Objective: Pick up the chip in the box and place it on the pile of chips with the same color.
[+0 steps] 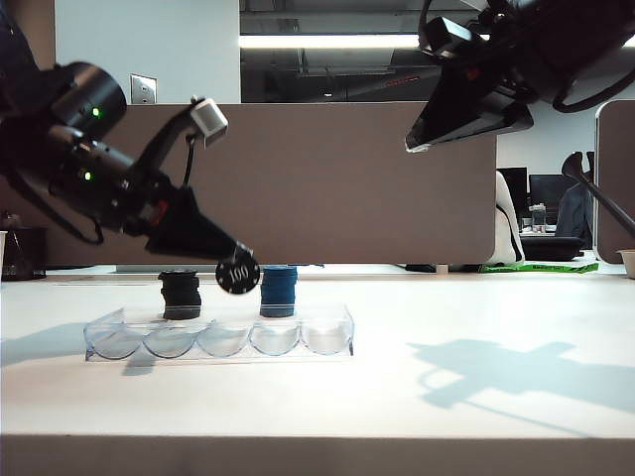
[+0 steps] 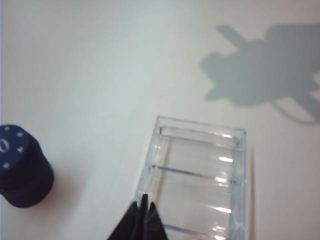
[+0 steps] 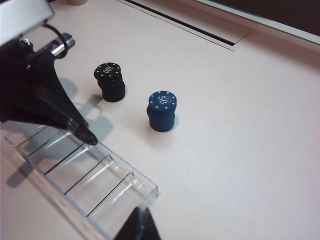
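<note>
Bare tabletop (image 1: 317,416) fills the foreground of the exterior view and carries everything else. On it, toward 9 o'clock of centre, lies the box (image 1: 218,337), a long clear tray whose scalloped grooves all look empty now.

Next in size are the arms. One comes in from 9 o'clock, and its left end effector (image 1: 238,266) hangs just above the box, between the two stacks as seen from the front. Its fingers are pressed together on the chip (image 1: 238,273), which they pinch by the rim so that its white "100" face turns toward the exterior camera; an edge grip like this probably follows from the chip having stood on edge in a groove. In the left wrist view only the dark fingertips show over the box edge, and the chip itself cannot be made out there. The right end effector (image 1: 415,144) is parked high at 1 o'clock, well clear of the work; its tips look pressed together with nothing between them.

Behind the box stand the blue stack (image 1: 279,291) and, toward 9 o'clock of it, the black pile (image 1: 181,295), well apart from each other. The chip is not yet over the black pile, so I judge the carry toward it comes next.
</note>
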`<control>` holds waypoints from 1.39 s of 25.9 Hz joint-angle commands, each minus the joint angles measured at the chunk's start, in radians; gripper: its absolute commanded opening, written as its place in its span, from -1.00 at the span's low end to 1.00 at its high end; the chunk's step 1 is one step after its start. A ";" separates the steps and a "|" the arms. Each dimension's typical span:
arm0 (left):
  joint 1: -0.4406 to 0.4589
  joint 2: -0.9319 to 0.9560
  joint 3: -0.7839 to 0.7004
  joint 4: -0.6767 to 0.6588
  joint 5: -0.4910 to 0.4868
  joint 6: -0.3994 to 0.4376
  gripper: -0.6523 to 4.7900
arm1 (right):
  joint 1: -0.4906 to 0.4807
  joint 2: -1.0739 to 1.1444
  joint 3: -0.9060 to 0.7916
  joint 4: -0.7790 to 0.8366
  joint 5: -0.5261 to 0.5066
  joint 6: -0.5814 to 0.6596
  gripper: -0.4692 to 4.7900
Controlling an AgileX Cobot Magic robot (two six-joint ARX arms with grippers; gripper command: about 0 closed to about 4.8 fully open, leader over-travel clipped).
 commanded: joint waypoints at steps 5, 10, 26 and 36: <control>0.063 -0.022 0.003 0.222 0.024 -0.466 -0.77 | 0.001 -0.002 0.005 0.016 -0.001 -0.002 -0.84; 0.127 -0.034 0.003 0.436 0.101 -0.686 -0.77 | 0.001 -0.002 0.005 0.016 -0.001 -0.002 -0.84; 0.373 -0.011 0.002 0.503 -0.014 -1.446 -0.78 | 0.001 0.006 0.005 0.024 0.003 -0.002 -0.84; 0.368 0.193 0.002 0.666 0.010 -1.707 -0.78 | 0.001 0.006 0.005 0.023 0.002 -0.002 -0.84</control>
